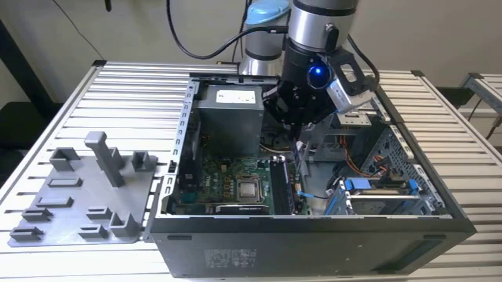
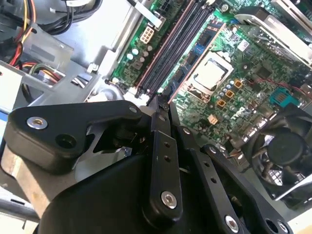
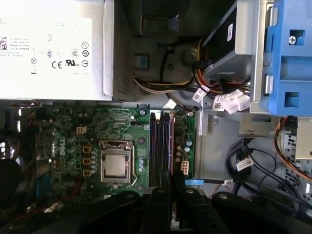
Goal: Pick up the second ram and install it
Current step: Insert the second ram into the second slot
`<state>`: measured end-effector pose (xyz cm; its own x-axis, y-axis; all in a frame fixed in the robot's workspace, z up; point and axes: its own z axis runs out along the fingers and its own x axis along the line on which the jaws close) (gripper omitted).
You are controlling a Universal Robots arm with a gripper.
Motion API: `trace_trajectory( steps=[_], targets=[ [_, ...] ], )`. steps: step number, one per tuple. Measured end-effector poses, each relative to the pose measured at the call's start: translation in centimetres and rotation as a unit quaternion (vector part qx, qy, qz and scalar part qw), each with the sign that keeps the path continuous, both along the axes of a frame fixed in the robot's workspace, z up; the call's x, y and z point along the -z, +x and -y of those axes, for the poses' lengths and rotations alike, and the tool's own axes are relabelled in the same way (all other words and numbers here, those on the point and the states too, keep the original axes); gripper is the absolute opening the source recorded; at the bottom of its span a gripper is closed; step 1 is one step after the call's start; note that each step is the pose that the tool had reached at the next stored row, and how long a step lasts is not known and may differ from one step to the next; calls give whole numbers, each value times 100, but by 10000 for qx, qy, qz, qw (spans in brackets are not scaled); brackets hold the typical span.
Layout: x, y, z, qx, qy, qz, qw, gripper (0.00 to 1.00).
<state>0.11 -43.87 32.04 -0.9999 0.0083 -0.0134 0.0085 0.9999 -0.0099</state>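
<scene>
Hand (image 1: 299, 130) inside the open computer case (image 1: 314, 226), over the memory slots (image 3: 161, 148) beside the processor (image 3: 116, 165). Fingers clenched on the thin dark ram (image 1: 297, 157), held upright.

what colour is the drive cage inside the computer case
Bright blue drive cage, clearest in the first wrist view.

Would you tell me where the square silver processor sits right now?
The square silver processor sits on the green motherboard, at the exterior view's left of the black memory slots.
</scene>
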Motion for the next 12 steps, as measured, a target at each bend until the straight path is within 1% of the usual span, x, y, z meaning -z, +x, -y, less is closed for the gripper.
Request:
trace_trajectory(
  steps=[12],
  targets=[
    [127, 0, 0, 0, -1, -3, 10000, 14]
  ],
)
